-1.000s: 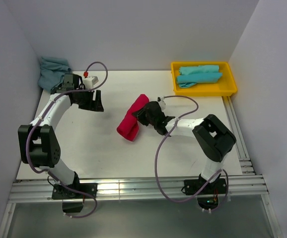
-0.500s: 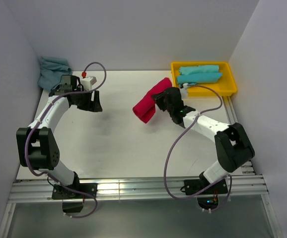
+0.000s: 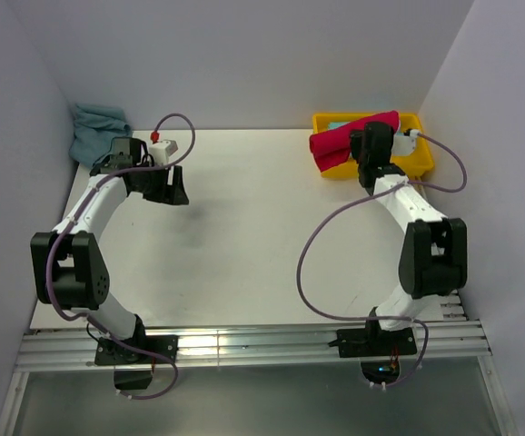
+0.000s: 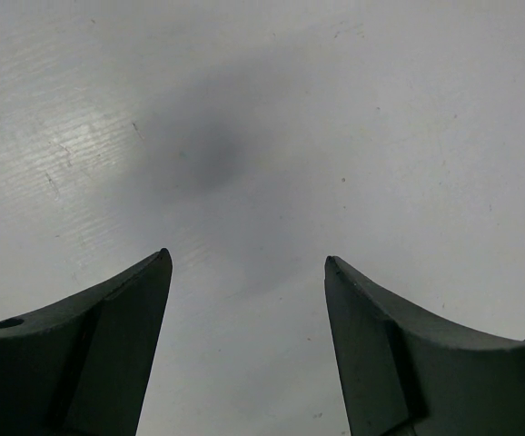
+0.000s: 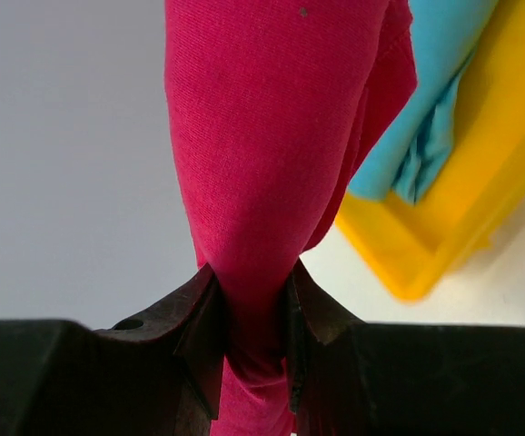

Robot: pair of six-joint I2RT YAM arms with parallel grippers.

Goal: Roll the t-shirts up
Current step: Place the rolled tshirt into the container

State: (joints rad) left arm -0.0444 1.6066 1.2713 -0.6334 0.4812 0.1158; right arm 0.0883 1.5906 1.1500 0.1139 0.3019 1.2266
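Note:
My right gripper [image 3: 364, 145] is shut on the rolled red t-shirt [image 3: 344, 141] and holds it in the air over the left end of the yellow tray [image 3: 421, 163]. In the right wrist view the red t-shirt [image 5: 272, 154] is pinched between the jaws of the gripper [image 5: 249, 318], with a rolled turquoise t-shirt [image 5: 430, 100] in the yellow tray [image 5: 444, 227] behind it. A loose turquoise t-shirt [image 3: 94, 130] lies bunched in the far left corner. My left gripper [image 3: 173, 188] is open and empty over bare table, as the left wrist view [image 4: 247, 263] shows.
Grey walls close in the table on the left, back and right. The yellow tray stands at the far right corner. The white tabletop [image 3: 235, 254] lies between the arms. A metal rail runs along the near edge.
My right gripper has carried the red t-shirt from the table's middle up and to the far right, over the yellow tray. The left arm has barely moved.

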